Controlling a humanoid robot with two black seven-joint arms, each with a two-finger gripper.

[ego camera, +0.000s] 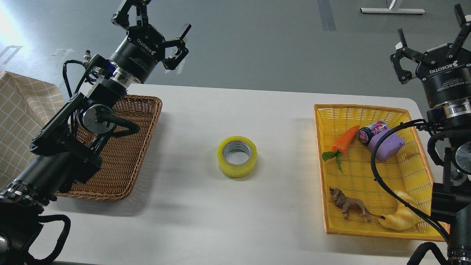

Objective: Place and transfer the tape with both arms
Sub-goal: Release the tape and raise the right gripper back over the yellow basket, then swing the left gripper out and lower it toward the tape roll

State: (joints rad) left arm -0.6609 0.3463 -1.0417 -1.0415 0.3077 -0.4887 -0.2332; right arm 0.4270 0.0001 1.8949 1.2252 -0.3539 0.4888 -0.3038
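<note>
The tape (237, 156), a wide yellow translucent roll with a grey-white core, lies flat in the middle of the white table (206, 221). My left gripper (156, 18) is open and empty, raised high above the table's far left edge, beyond the brown basket (127, 162). My right gripper (428, 31) is open and empty, raised at the far right above the yellow basket (368, 176). Both grippers are well away from the tape.
The brown wicker basket sits at the left under my left arm. The yellow basket at the right holds a toy carrot (344, 140), a can (369, 132), a purple sponge (386, 145), a toy lion (349, 208) and a croissant toy (399, 217). A checked cloth (22, 117) lies at far left.
</note>
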